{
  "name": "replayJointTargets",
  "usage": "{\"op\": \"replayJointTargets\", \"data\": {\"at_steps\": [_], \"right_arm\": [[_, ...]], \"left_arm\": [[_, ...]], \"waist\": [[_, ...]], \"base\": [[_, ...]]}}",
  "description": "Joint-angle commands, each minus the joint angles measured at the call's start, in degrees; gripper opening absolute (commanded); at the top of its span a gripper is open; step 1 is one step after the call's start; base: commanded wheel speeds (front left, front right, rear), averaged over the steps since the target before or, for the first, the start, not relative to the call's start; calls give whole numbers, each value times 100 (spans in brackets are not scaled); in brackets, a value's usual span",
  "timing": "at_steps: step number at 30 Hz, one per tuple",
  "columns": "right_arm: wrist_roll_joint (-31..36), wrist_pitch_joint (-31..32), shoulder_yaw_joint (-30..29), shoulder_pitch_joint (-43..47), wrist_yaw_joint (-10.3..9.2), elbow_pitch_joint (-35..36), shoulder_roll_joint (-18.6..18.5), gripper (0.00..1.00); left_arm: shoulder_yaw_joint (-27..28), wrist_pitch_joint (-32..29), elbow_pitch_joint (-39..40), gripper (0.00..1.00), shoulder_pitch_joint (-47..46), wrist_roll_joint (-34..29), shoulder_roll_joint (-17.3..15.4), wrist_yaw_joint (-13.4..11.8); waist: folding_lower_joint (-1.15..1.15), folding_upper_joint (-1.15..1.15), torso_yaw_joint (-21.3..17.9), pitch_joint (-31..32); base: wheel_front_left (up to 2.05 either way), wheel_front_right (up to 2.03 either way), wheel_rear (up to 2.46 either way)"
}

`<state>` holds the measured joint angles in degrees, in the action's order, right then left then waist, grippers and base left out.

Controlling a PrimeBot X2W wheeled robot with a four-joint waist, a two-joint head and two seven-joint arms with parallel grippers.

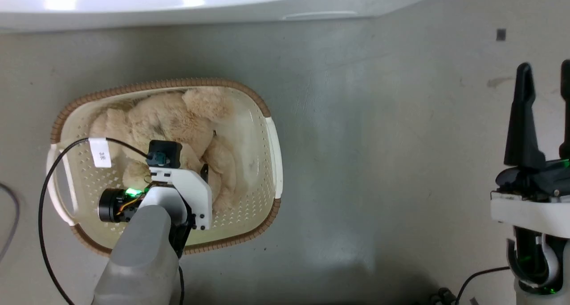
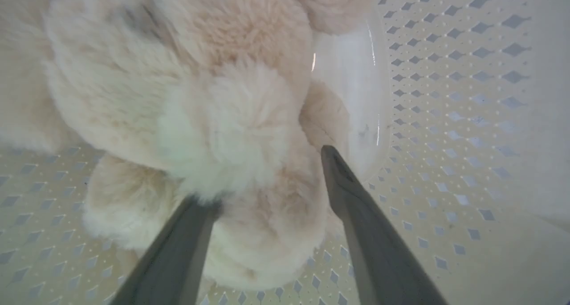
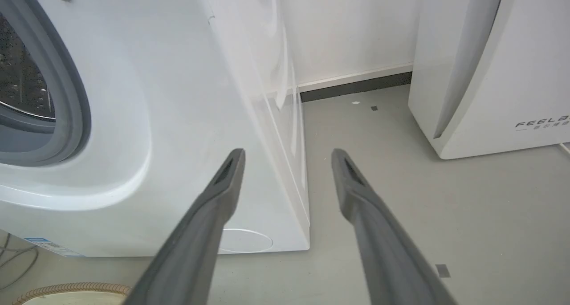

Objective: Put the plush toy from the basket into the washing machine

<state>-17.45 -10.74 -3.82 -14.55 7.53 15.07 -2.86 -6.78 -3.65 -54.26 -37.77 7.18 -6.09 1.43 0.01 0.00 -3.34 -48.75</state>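
— Left gripper point(image 2: 262, 176) close in: fingers spread, down inside basket point(image 2: 445, 95), straddling a lobe of toy point(image 2: 222, 118). One tip sunk in fur, other bare alongside. Not clamped.
— Toy's position?
— Lying in basket, bunched toward far and left walls. Bare strip of bottom along right wall.
— Right gripper?
— Right gripper point(image 1: 545, 67): fingers parted, empty, above floor point(image 1: 378, 162), well apart from basket. Its wrist view looks at washer point(image 3: 178, 118) front corner.
— Room to move?
— Open floor between basket's right rim and right gripper. Washer's white edge lies beyond far rim, floor strip between. Porthole gasket and drum show at right wrist view's left edge. Floor lane between washer and second appliance point(image 3: 490, 73) runs back to wall point(image 3: 347, 29).
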Motion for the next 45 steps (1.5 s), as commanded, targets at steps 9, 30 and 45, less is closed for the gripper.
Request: {"op": "replayJointTargets", "data": {"at_steps": [9, 30, 45], "right_arm": [[-282, -155, -61, -344, -3, 146, -1, 100], [-967, -417, -167, -543, -4, -254, -1, 100], [-778, -426, -25, 327, -4, -779, -1, 100]], "left_arm": [[-208, 15, -633, 0, -508, 77, -117, 4], [-396, 884, -1927, 0, -630, 592, -86, 214], [-669, 1716, -1970, 0, 423, 672, 137, 414]], "waist": [[-1, 0, -71, -413], [-1, 0, -144, 245], [-1, 0, 323, 2252]], "base": [[0, 0, 0], [0, 0, 0], [0, 0, 0]]}}
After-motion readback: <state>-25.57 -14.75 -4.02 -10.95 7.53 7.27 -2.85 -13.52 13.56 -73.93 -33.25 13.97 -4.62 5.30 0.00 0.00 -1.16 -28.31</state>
